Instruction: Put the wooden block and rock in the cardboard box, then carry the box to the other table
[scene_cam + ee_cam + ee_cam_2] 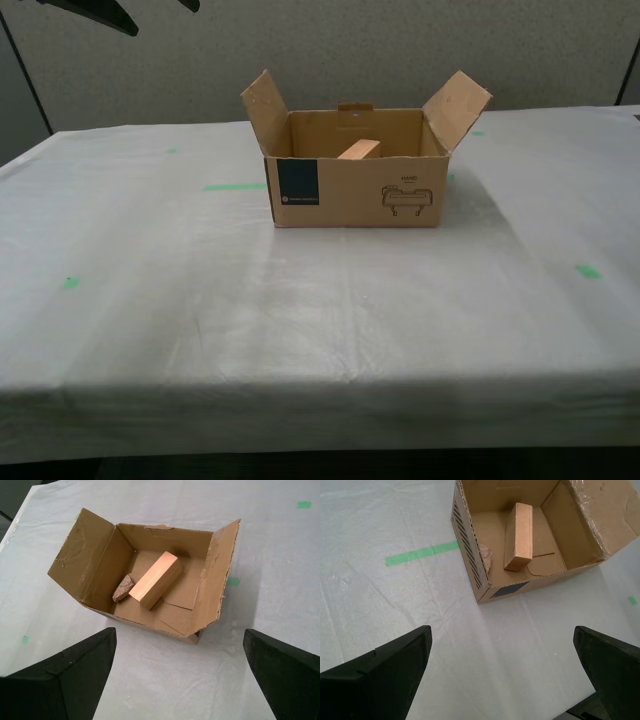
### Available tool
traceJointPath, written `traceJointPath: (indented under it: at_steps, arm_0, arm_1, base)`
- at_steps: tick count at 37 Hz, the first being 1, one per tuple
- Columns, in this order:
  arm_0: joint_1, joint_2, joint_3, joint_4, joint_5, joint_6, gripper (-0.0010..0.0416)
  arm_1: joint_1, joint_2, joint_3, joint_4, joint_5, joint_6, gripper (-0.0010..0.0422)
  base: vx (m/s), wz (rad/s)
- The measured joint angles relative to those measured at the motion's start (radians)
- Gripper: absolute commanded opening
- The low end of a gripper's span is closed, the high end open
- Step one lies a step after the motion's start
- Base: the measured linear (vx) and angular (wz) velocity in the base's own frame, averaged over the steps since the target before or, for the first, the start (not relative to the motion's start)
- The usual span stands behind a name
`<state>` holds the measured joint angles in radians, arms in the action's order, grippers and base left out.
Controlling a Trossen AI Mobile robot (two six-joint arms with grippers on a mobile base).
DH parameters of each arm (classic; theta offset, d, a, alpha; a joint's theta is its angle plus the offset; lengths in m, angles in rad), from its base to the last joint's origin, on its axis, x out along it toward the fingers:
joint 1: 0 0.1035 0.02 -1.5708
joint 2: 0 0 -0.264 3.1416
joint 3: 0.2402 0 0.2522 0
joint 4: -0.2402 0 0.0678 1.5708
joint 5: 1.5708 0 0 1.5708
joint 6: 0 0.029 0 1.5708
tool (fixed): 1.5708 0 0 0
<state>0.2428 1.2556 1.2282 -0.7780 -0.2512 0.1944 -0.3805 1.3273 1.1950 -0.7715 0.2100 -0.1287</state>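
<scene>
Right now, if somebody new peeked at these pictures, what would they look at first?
Probably the cardboard box, standing open on the table with the white cloth, towards its far side in the exterior view. Inside it, the wooden block lies tilted with the rock right beside it. Both of my claws, the first claw and the second claw, are open and empty, apart from the box.

Box: cardboard box [530,535] open on the cloth-covered desk [395,610].
Contents: wooden block [519,536] propped at a tilt; rock [486,557] against the near wall, just beside the block.
Desk mark: green tape strip [422,553] near the box.
My second gripper [502,667]: jaws spread wide, empty, short of the box.
</scene>
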Motion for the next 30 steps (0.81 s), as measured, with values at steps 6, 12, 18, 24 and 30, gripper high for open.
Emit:
traceJointPath:
  at_steps: [6, 12, 18, 24, 30]
  arm_0:
    - [0.0, 0.0, 0.0, 0.0, 0.0, 0.0, 0.0352]
    - [0.0, 0.0, 0.0, 0.0, 0.0, 0.0, 0.0352]
    - [0.0, 0.0, 0.0, 0.0, 0.0, 0.0, 0.0352]
    - [0.0, 0.0, 0.0, 0.0, 0.0, 0.0, 0.0352]
    - [0.0, 0.0, 0.0, 0.0, 0.0, 0.0, 0.0352]
  arm_1:
    - [0.0, 0.0, 0.0, 0.0, 0.0, 0.0, 0.0387]
    - [0.0, 0.0, 0.0, 0.0, 0.0, 0.0, 0.0387]
    - [0.0, 0.0, 0.0, 0.0, 0.0, 0.0, 0.0387]
    - [0.0, 0.0, 0.0, 0.0, 0.0, 0.0, 0.0387]
    - [0.0, 0.0, 0.0, 0.0, 0.0, 0.0, 0.0387]
  base:
    - [0.0, 0.0]
    - [0.0, 0.0]
    - [0.0, 0.0]
    - [0.0, 0.0]
    - [0.0, 0.0]
